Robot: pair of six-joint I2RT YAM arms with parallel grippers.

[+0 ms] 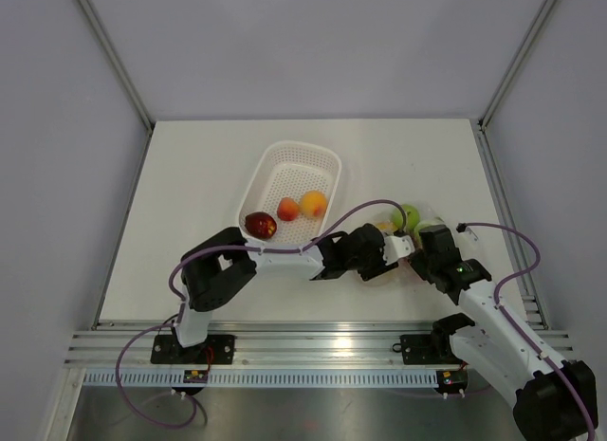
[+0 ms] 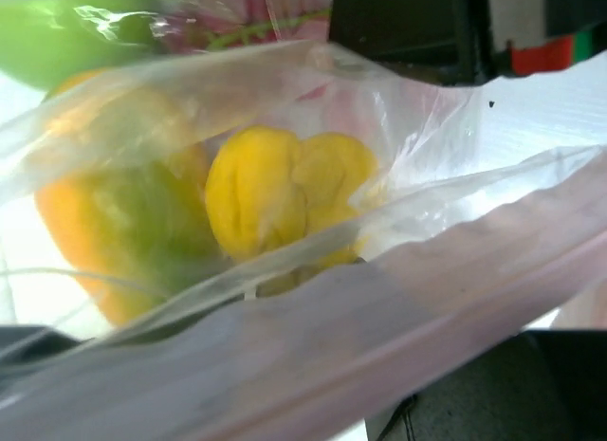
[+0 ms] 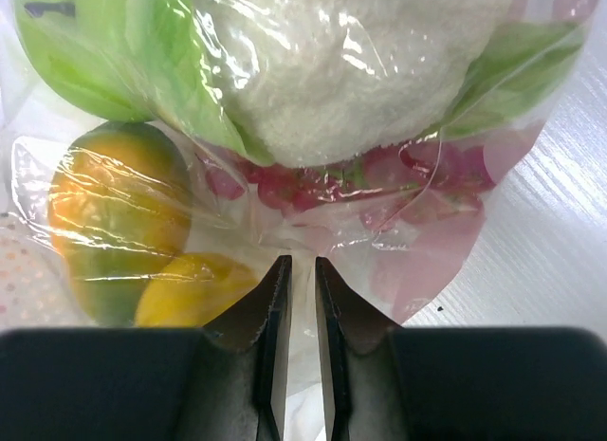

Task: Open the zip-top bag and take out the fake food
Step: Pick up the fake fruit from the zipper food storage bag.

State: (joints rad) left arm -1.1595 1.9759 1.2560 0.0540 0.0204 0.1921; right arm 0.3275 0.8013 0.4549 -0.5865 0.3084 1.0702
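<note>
While right fingers (image 3: 276, 306) pinch zip-top bag (image 3: 427, 256), left fingers (image 1: 389, 251) unreadable; fake food (image 2: 285, 190) inside.

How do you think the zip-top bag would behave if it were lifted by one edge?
Probably floppy: the zip-top bag is thin, creased film, so it should sag around the fake food. The glossy film may slip in the right gripper. Rounded pieces would likely shift downward.
</note>
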